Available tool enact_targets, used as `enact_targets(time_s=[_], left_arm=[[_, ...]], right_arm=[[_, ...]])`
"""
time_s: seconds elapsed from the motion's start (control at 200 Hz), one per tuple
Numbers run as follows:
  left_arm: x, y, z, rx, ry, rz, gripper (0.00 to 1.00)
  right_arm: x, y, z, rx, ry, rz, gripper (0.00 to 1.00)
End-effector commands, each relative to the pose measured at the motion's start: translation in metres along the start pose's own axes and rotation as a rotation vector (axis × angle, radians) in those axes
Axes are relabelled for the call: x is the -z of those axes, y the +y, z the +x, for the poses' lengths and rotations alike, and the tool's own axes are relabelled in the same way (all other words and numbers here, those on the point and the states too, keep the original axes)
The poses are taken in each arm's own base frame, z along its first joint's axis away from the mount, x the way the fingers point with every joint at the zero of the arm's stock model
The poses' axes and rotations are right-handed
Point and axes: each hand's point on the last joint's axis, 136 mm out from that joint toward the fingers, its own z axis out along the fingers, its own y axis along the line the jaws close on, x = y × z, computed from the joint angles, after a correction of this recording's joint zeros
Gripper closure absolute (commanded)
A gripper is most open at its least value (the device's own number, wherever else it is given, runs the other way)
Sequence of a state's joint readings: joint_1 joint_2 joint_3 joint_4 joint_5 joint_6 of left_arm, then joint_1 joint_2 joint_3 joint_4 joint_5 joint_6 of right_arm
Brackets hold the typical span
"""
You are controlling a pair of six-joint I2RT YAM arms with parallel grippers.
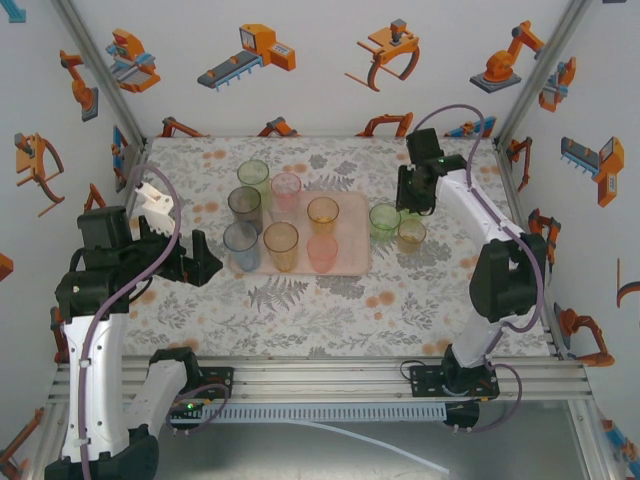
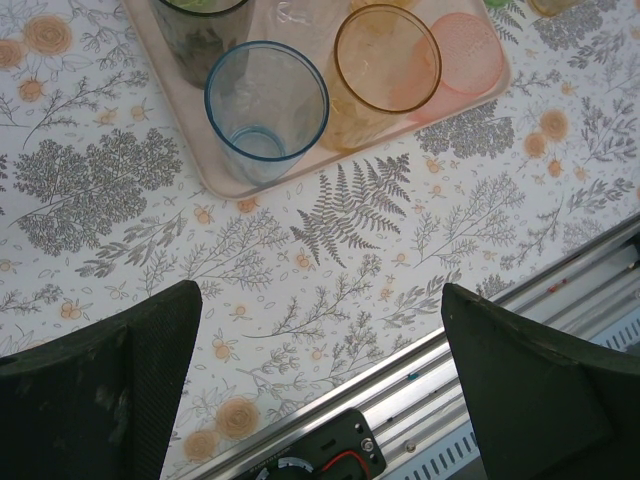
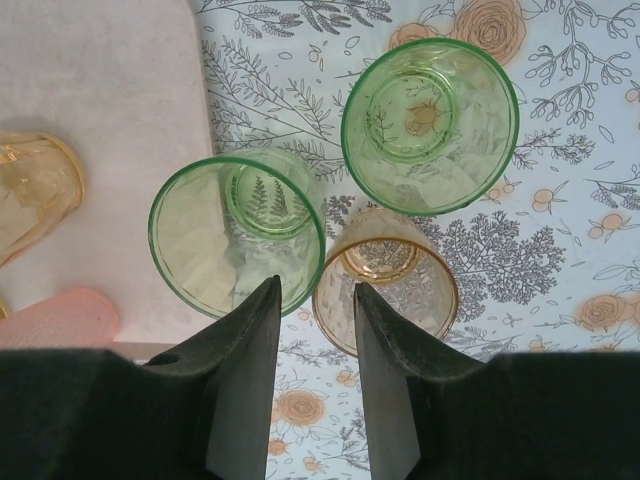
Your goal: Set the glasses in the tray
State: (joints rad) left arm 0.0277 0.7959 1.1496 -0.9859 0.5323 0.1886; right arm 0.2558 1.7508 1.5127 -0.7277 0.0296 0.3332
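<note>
Translucent glasses (image 2: 267,110) — blue, amber, pink — stand on tray (image 2: 230,186).

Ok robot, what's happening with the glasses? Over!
Left gripper open, empty, short of tray. Right gripper part open above green glass and amber glass, both off tray. Second green glass crowding them.

The right end effector (image 3: 315,300) hangs over the floral worktop (image 3: 560,260), fingers a little apart. A green glass (image 3: 200,240) stands just off the tray's (image 3: 100,120) right edge. Farther right of the tray are an amber-rimmed glass (image 3: 400,270) and a second green glass (image 3: 430,125). On the tray sit an amber glass (image 3: 30,195) and a pink glass (image 3: 55,318).
</note>
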Motion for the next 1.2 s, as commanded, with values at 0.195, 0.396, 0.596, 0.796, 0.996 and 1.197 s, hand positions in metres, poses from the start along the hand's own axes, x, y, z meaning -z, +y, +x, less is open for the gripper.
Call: enact_targets(time_s=[0.195,0.396,0.596,0.796,0.996,1.197], left_arm=[[-0.002,0.000,0.000,0.016,-0.004,0.013,0.03],[-0.002,0.000,0.001,0.016,-0.003,0.011,0.03],[-0.002,0.001,0.001,0.016,-0.003,0.008,0.03],[-0.003,0.000,0.000,0.020,-0.001,0.012,0.03],[-0.003,0.001,0.000,0.018,-0.002,0.010,0.03],[-0.003,0.000,0.000,0.020,-0.001,0.012,0.03]], right_arm=[[-0.015,0.000,0.002,0.003,0.013,-0.018,0.65],[-0.025,-0.001,0.006,0.011,0.034,-0.011,0.65],[-0.034,-0.001,0.010,0.014,0.053,-0.011,0.67],[-0.041,0.002,0.012,0.023,0.069,-0.027,0.67],[-0.047,0.001,0.013,0.031,0.082,-0.022,0.68],[-0.049,0.002,0.013,0.032,0.089,-0.026,0.70]])
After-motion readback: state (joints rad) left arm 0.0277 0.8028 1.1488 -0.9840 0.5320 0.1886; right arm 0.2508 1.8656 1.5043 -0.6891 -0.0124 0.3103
